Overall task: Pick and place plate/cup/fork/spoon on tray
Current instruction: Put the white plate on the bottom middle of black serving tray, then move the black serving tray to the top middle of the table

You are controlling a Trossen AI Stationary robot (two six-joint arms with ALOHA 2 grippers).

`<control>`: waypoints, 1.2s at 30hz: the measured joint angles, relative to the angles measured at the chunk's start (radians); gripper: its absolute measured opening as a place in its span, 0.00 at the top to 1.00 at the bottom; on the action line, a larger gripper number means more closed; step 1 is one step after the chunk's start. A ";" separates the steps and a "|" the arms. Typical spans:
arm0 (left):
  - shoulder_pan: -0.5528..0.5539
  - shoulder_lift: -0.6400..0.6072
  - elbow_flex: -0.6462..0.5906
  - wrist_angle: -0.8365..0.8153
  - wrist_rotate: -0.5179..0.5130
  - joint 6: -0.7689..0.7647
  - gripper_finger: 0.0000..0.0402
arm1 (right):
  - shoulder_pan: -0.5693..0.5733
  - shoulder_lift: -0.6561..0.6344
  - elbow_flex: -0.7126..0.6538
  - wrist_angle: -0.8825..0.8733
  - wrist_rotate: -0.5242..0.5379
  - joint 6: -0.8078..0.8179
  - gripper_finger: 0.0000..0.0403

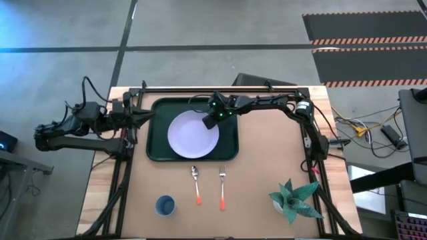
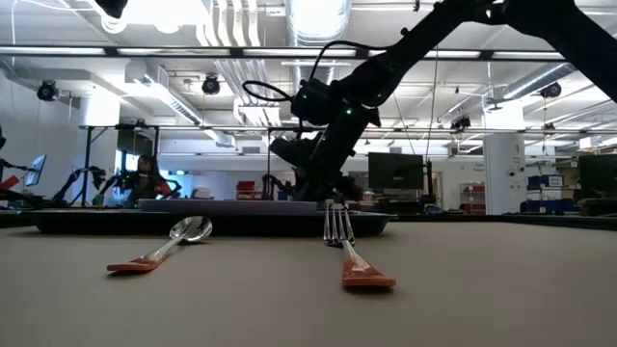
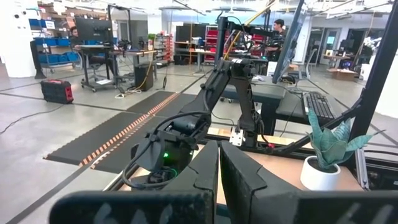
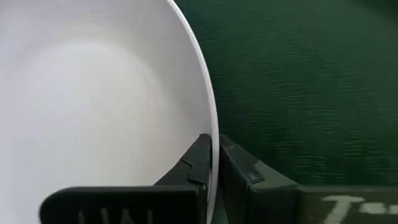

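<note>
The pale plate (image 1: 193, 134) lies inside the dark green tray (image 1: 160, 150) at the table's far side. My right gripper (image 1: 209, 123) is shut on the plate's far right rim. My left gripper (image 1: 148, 117) is shut and empty, just left of the tray's left rim. The spoon (image 1: 195, 183) and the fork (image 1: 222, 187) lie side by side on the table in front of the tray, handles toward the near edge. The blue cup (image 1: 165, 205) stands upright near the front left. My right gripper pinches the plate's rim (image 4: 213, 134) between its two fingers, one finger over the plate's inner face and one outside the rim. The fingers slant down from the table's far right. The plate sits low in the tray (image 2: 231, 204); whether it rests flat I cannot tell.
A potted green plant (image 1: 293, 200) stands at the table's near right. A dark frame rail (image 1: 220, 89) runs along the far edge. Bare tabletop lies between the cutlery and the plant. A person (image 2: 147, 173) sits in the room beyond the table.
</note>
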 joint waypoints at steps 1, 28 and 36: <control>0.000 0.000 0.000 0.000 0.000 0.000 1.00 | 0.001 0.000 0.002 0.000 -0.002 -0.003 0.96; 0.000 -0.001 0.001 0.000 -0.002 0.001 1.00 | 0.004 -0.012 0.267 -0.713 0.059 -0.226 0.86; 0.000 -0.001 0.001 0.000 -0.003 0.001 1.00 | 0.017 -0.011 0.136 -0.621 0.051 -0.168 0.98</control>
